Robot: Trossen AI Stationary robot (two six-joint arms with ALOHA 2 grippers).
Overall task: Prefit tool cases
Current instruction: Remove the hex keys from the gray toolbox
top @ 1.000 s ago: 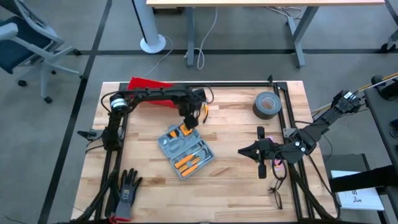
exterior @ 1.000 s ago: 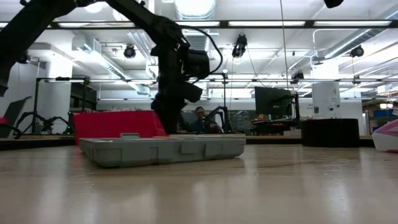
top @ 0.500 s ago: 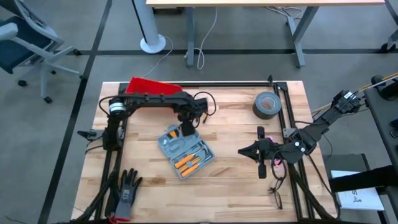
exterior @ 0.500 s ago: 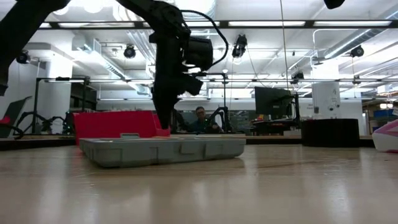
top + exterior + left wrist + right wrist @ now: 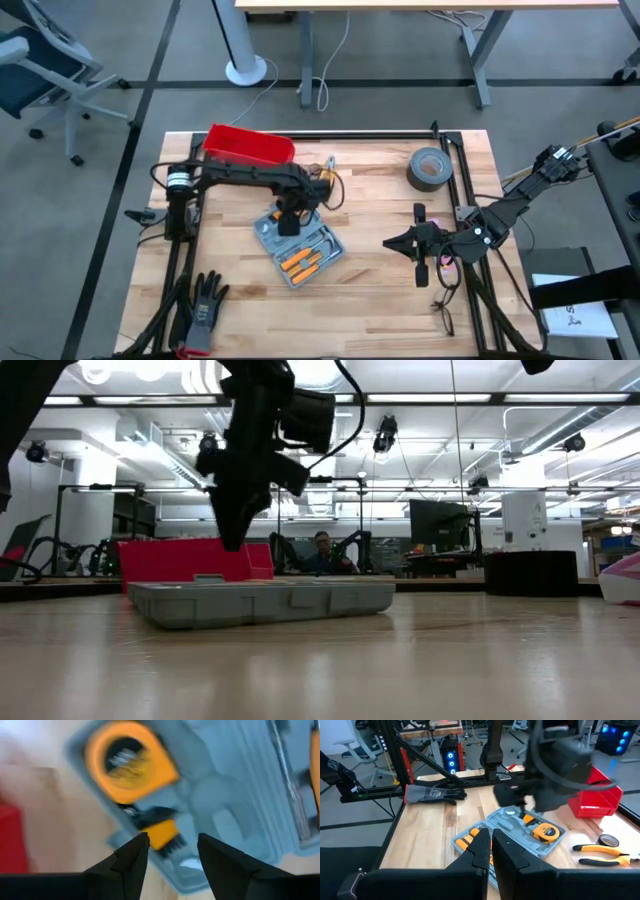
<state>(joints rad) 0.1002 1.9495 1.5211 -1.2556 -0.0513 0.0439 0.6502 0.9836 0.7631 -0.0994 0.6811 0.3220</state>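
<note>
Grey-blue tool case [image 5: 298,244], open at centre frame of the high view with its long axis running upper left to lower right, lies directly beneath the left gripper [image 5: 288,222], jaws apart and empty; right gripper [image 5: 392,243], shut, waits farther right.

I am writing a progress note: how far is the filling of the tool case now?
Done: the open tool case already holds a yellow tape measure and orange-handled tools. In hand: the left gripper hovers over the case, fingers open and holding nothing. Left: pliers lie on the table beside the case. The right gripper waits, shut.
</note>
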